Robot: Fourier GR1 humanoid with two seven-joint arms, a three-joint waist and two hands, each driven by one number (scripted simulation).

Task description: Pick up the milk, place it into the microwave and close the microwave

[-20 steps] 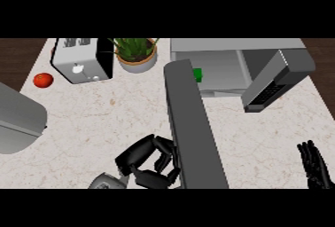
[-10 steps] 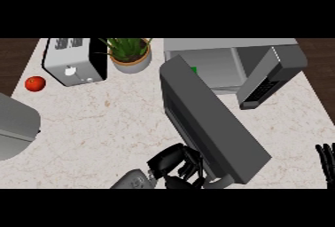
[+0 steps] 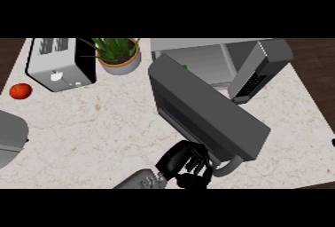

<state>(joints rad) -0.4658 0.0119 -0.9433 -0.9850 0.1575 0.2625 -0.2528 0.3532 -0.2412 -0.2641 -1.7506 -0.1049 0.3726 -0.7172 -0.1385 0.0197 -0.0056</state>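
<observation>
The microwave [image 3: 196,45] stands at the back right with its cavity open. A small green bit of the milk carton [image 3: 185,67] shows inside the cavity, just behind the door's hinge end; the rest is hidden. The long grey door [image 3: 209,111] stands half swung, slanting from the hinge down to the right. My left hand [image 3: 183,160] sits at the door's free end, fingers curled against its outer face beside the looped handle [image 3: 227,168]. Only a dark sliver of my right hand [image 3: 333,142] shows at the right edge.
A silver toaster [image 3: 57,63] and a potted plant [image 3: 118,55] stand at the back left. A red fruit [image 3: 21,91] lies near the left edge, above a rounded grey object [image 3: 9,137]. The microwave's button panel [image 3: 258,73] juts out at the right.
The door has swung rightward toward the cavity, with my left hand following its free end. My right hand has slid almost out of view at the right edge.
</observation>
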